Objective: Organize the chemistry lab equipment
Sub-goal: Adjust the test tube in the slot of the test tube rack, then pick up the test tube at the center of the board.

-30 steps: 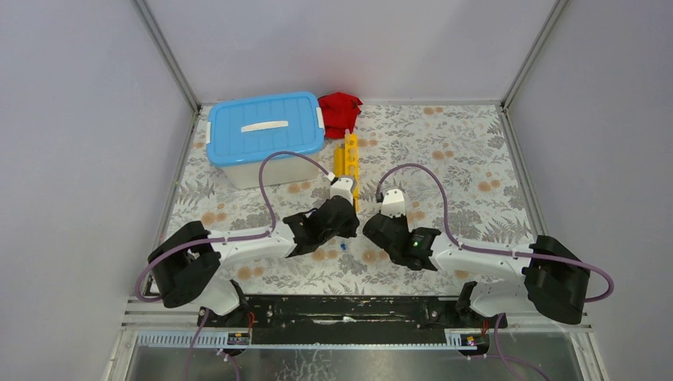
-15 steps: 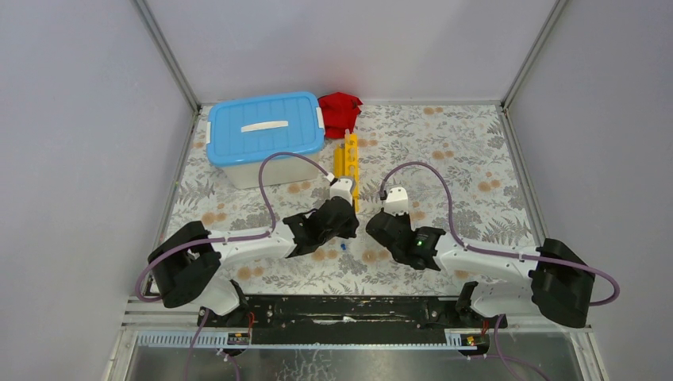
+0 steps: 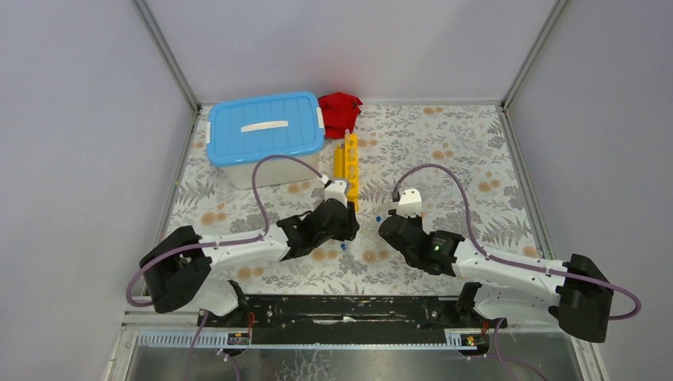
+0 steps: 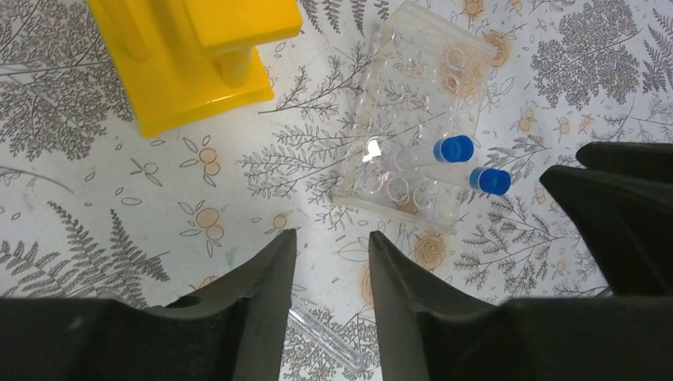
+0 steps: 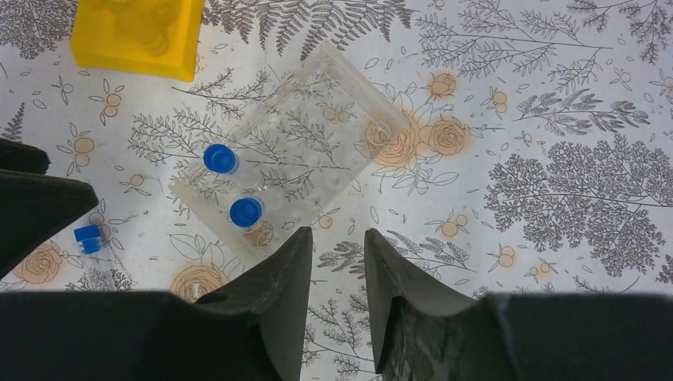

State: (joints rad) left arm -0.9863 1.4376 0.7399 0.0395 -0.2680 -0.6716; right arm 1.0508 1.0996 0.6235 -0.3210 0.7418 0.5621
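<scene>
Yellow rack (image 4: 190, 63), blue-capped clear tubes (image 4: 454, 148)

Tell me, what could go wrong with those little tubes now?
The clear tube holder sits close between the left arm and the right arm, so a bump might tip its two standing tubes. The loose tube lying on the table could roll away if nudged.

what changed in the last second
The right gripper drew back to its right, away from the left gripper, which barely shifted. Both opened; neither holds anything now. The tub, yellow rack and red cloth stayed put.
</scene>
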